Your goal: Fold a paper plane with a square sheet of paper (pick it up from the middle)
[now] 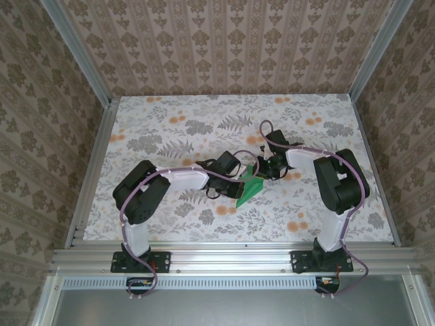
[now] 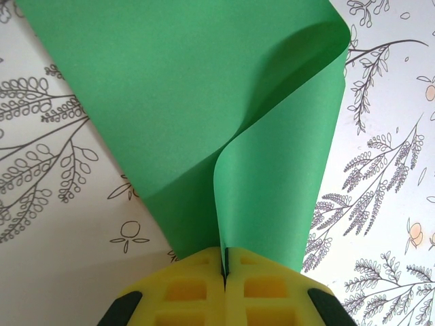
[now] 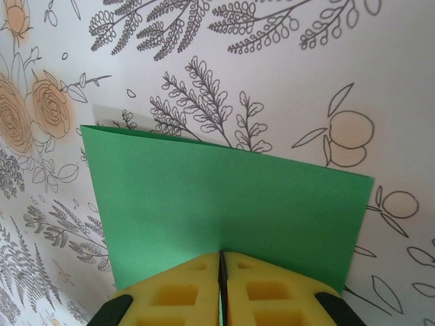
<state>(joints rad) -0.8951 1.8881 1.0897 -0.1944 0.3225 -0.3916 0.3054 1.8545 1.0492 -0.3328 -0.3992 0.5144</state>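
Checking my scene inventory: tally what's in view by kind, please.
green sheet of paper: 1
grippers: 2 (left gripper, right gripper, both shut on the paper)
Total: 3

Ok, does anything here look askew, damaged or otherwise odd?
Nothing torn or spilled. The green sheet is pinched by both shut grippers; at the left gripper it bulges in a loose curl rather than lying flat, while at the right gripper it looks flat and straight-edged.
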